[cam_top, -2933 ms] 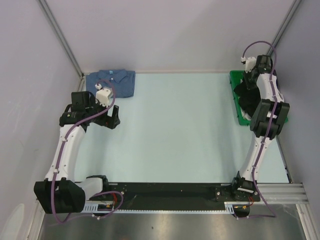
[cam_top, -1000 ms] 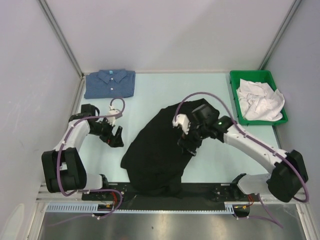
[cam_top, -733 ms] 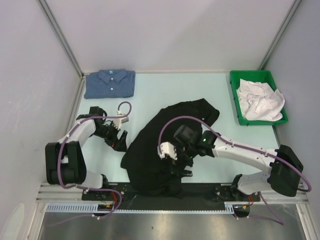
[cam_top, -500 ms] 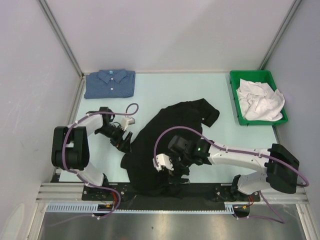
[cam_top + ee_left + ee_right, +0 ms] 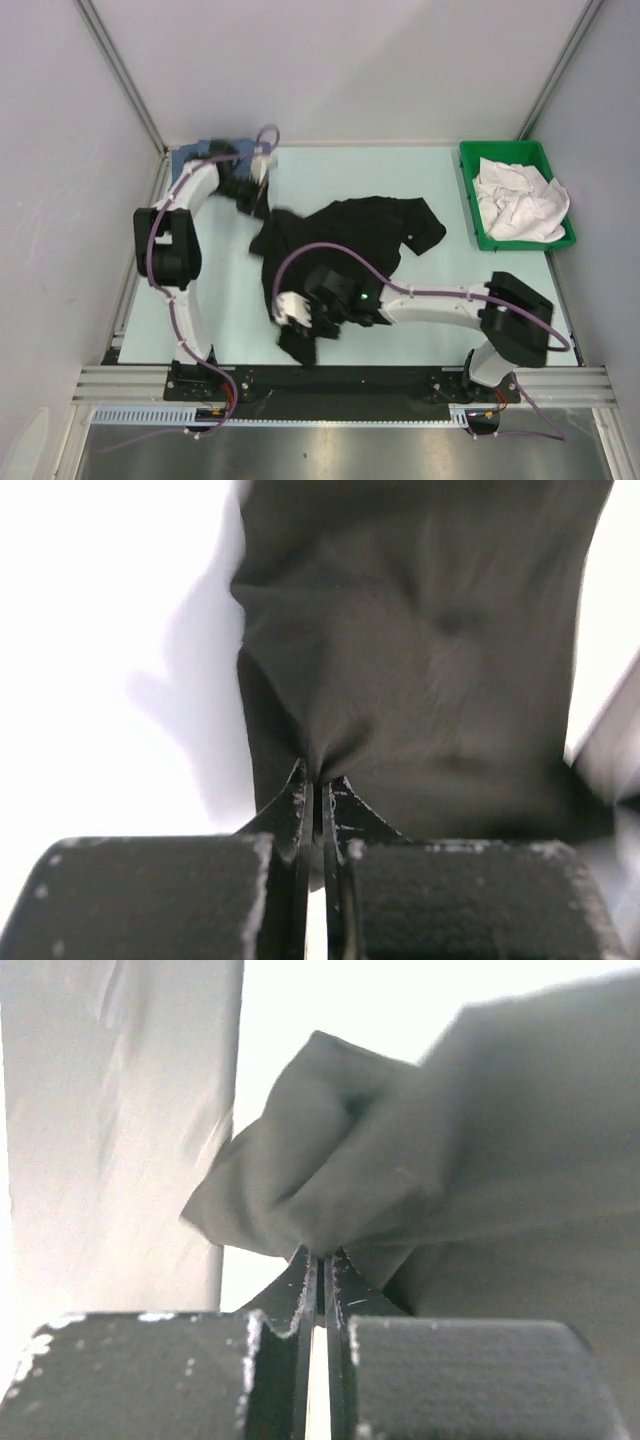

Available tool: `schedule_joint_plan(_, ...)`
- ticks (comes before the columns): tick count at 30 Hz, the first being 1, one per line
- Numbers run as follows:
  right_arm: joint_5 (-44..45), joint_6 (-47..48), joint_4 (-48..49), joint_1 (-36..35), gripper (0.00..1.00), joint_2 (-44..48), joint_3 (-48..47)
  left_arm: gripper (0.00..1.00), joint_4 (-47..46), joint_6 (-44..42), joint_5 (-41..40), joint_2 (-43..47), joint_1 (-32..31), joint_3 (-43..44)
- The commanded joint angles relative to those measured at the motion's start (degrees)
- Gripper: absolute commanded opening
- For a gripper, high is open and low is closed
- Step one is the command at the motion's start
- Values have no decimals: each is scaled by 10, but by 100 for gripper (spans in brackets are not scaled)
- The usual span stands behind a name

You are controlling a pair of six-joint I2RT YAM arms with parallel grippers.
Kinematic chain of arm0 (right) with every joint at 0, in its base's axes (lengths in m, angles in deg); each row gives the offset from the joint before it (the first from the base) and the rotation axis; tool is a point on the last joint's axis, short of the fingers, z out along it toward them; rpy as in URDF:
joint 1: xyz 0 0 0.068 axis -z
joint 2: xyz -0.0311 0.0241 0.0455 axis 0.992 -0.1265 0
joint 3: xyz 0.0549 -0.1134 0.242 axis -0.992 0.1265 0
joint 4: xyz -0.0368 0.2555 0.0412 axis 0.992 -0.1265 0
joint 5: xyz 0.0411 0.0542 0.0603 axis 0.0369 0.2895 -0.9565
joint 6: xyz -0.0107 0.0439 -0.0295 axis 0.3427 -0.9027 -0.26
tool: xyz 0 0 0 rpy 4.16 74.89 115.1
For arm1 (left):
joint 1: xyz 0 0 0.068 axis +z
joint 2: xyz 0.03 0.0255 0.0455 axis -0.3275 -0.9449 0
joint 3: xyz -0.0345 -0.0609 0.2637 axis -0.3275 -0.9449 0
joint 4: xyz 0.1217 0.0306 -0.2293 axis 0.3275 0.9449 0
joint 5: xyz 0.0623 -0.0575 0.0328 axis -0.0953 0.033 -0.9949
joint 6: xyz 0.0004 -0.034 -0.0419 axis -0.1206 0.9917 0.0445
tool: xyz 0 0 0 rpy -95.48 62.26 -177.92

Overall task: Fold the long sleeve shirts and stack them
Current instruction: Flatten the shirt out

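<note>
The black long sleeve shirt (image 5: 345,240) lies rumpled in the middle of the table. My left gripper (image 5: 266,207) is at its far-left corner, shut on a pinch of black cloth (image 5: 420,660); in the left wrist view the left gripper (image 5: 318,780) has its jaws pressed together on a fold. My right gripper (image 5: 300,322) is at the shirt's near-left part, and in the right wrist view the right gripper (image 5: 322,1256) is shut on a bunched fold of the shirt (image 5: 480,1170). The blue shirt (image 5: 186,160) lies folded at the far-left corner, mostly hidden behind my left arm.
A green bin (image 5: 470,190) at the far right holds crumpled white cloth (image 5: 520,198). Walls and metal frame posts close in the table on the left, back and right. A black rail runs along the near edge (image 5: 400,380).
Both grippers have shut on the black shirt. The left one has carried its corner toward the far left, near the blue shirt. The right one moved leftward, and the shirt shifted away from the near edge.
</note>
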Motion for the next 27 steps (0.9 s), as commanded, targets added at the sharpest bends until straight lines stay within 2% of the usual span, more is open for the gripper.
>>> schedule_joint_plan(1, 108, -4, 149, -59, 0, -104, -221, 0, 14, 97, 16, -58, -70, 303)
schedule_joint_plan(2, 148, 4, 131, -66, 3, -123, -265, 0, 32, 100, 19, -74, -87, 401)
schedule_joint_plan(3, 163, 7, 99, -74, 23, -135, -302, 0, 72, 92, 21, -84, -104, 438)
schedule_joint_plan(4, 173, 0, 42, -74, 36, -129, -332, 1, 91, 81, 26, -91, -130, 462)
schedule_joint_plan(5, 174, -4, 22, -69, 63, -112, -325, 3, 104, 69, 32, -85, -136, 461)
schedule_joint_plan(6, 175, -6, 8, -64, 75, -87, -304, 6, 115, 43, 51, -74, -135, 437)
schedule_joint_plan(7, 173, -5, -10, -49, 82, -12, -271, 17, 112, 29, 57, -56, -128, 405)
schedule_joint_plan(8, 161, 8, -20, -42, 94, 26, -202, 25, 78, 19, 60, -18, -117, 325)
schedule_joint_plan(9, 151, 15, -30, -32, 98, 69, -163, 30, 48, 24, 70, 10, -102, 278)
schedule_joint_plan(10, 132, 24, -68, 5, 99, 103, -138, 42, 15, 33, 114, 34, -55, 233)
schedule_joint_plan(11, 80, 43, -85, 30, 100, 160, -90, 49, -48, 55, 138, 83, -30, 148)
schedule_joint_plan(12, 71, 47, -88, 60, 100, 186, -67, 59, -68, 53, 160, 104, 16, 111)
schedule_joint_plan(13, 70, 53, -80, 84, 100, 206, -48, 62, -76, 41, 171, 123, 30, 78)
schedule_joint_plan(14, 77, 60, -69, 149, 100, 227, -31, 64, -70, -2, 156, 161, 34, 24)
schedule_joint_plan(16, 56, 59, -59, 225, 100, 207, -32, 72, -56, -48, 108, 191, 34, -31)
schedule_joint_plan(17, 36, 58, -57, 299, 100, 162, -43, 73, -53, -75, 70, 202, 34, -84)
schedule_joint_plan(18, 30, 40, -46, 328, 100, 126, -77, 79, -54, -83, 53, 215, 34, -107)
schedule_joint_plan(20, 13, 25, -58, 395, 100, 52, -131, 84, -80, -81, -7, 220, 34, -172)
schedule_joint_plan(21, 15, 4, -80, 413, 100, -36, -198, 90, -91, -81, -22, 223, 49, -190)
schedule_joint_plan(23, 3, -6, -116, 440, 100, -114, -268, 92, -130, -75, -74, 225, 52, -238)
schedule_joint_plan(24, 4, -17, -121, 464, 100, -168, -289, 99, -137, -76, -94, 223, 50, -250)
schedule_joint_plan(25, 4, -20, -133, 472, 100, -198, -339, 100, -143, -77, -110, 218, 52, -264)
schedule_joint_plan(27, 12, -25, -152, 492, 100, -260, -369, 99, -154, -82, -160, 210, 51, -276)
